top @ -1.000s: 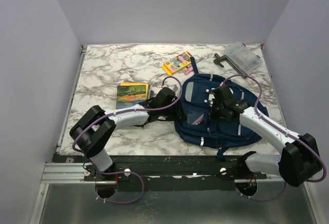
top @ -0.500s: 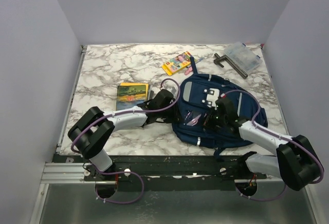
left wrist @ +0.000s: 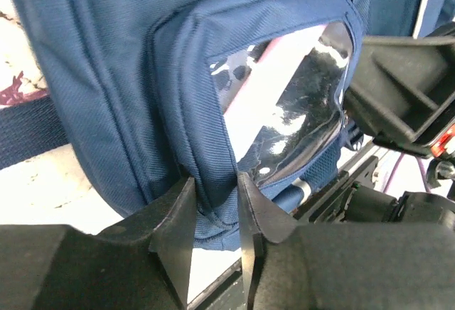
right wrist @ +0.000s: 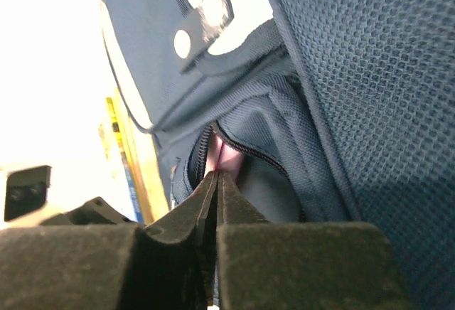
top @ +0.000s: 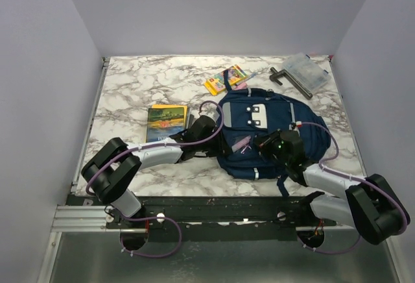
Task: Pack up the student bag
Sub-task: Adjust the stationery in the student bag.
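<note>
Marble table point(top: 130, 88), student bag point(top: 259, 117) lying right of centre, a pink item point(left wrist: 263, 89) behind its clear pocket window. That pocket's edge is pinched in the narrow left claw point(left wrist: 213, 203); right claw point(right wrist: 215, 182) closed tight, tips at the zipper opening. Beyond lies the crayon box point(top: 225, 79).

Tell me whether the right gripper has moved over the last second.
Yes. The right gripper has moved slightly toward the far table edge and slightly left.

Marble table point(top: 130, 82): student bag point(top: 259, 101), book point(top: 166, 118), crayons point(top: 225, 79) (far side), clear case point(top: 307, 70).
</note>
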